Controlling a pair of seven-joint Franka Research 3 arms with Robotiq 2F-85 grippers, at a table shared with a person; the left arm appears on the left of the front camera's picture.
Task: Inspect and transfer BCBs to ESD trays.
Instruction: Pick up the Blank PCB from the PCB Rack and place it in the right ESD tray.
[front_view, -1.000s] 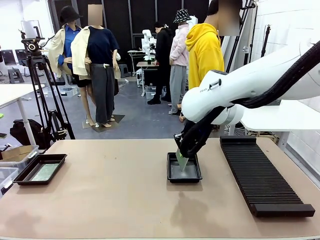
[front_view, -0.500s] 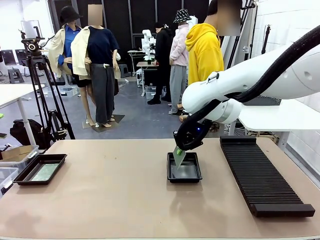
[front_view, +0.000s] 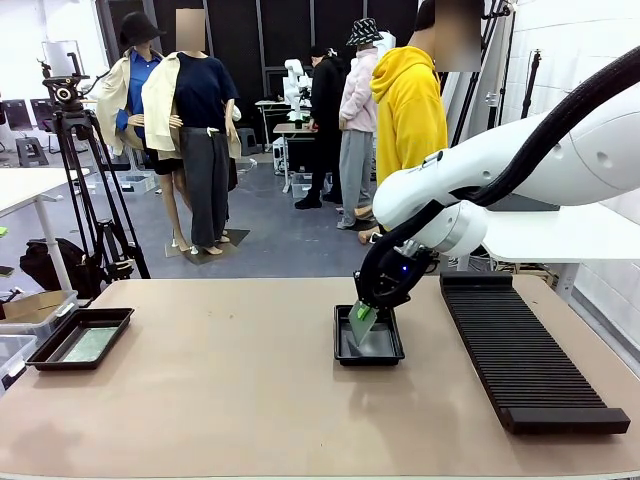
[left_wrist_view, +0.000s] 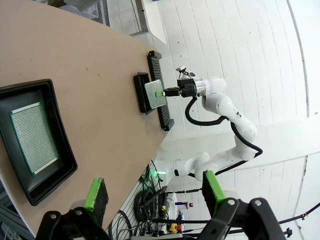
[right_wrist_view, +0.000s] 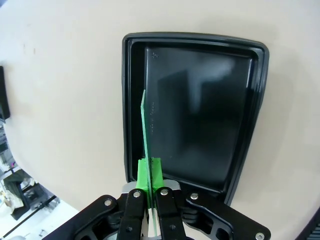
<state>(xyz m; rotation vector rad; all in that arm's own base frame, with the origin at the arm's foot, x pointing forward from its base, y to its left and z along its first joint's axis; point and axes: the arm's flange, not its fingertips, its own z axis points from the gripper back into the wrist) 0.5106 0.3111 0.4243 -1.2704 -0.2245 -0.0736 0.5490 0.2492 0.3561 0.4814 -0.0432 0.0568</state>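
Shifted slightly right, your right pincer (right_wrist_view: 149, 172), clenched on the BCB (right_wrist_view: 145, 125), holds it on edge, long axis pointing straight ahead, over the tray (right_wrist_view: 205, 110).

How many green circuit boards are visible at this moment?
2. One board lies flat in the left tray. The other board is held on edge by the shut right gripper, over the middle tray. I see none hidden.
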